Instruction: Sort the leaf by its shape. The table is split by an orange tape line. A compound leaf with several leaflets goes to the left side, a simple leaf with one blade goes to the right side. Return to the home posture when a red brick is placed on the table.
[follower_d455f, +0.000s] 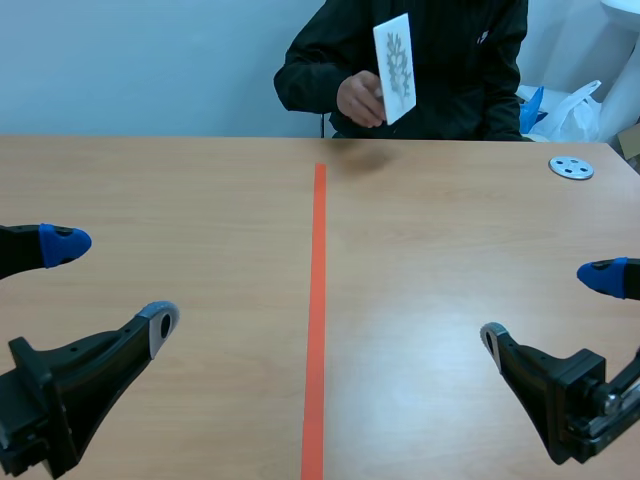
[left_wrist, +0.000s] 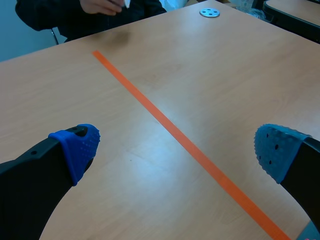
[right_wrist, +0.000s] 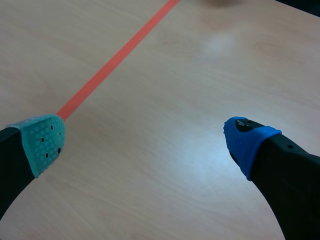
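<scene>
One leaf card (follower_d455f: 394, 68), showing a sprig of several leaflets, is held upright in a person's hand (follower_d455f: 360, 100) above the table's (follower_d455f: 180, 200) far edge. One tape line (follower_d455f: 317, 300) splits the table. One metal disc (follower_d455f: 571, 168) lies far right. Two grippers, left (follower_d455f: 112, 283) and right (follower_d455f: 549, 306), both spread wide, grasping nothing.

nothing can be read anywhere; the white card (follower_d455f: 394, 66) held by the person (follower_d455f: 470, 70) bears only a leaf picture.
</scene>
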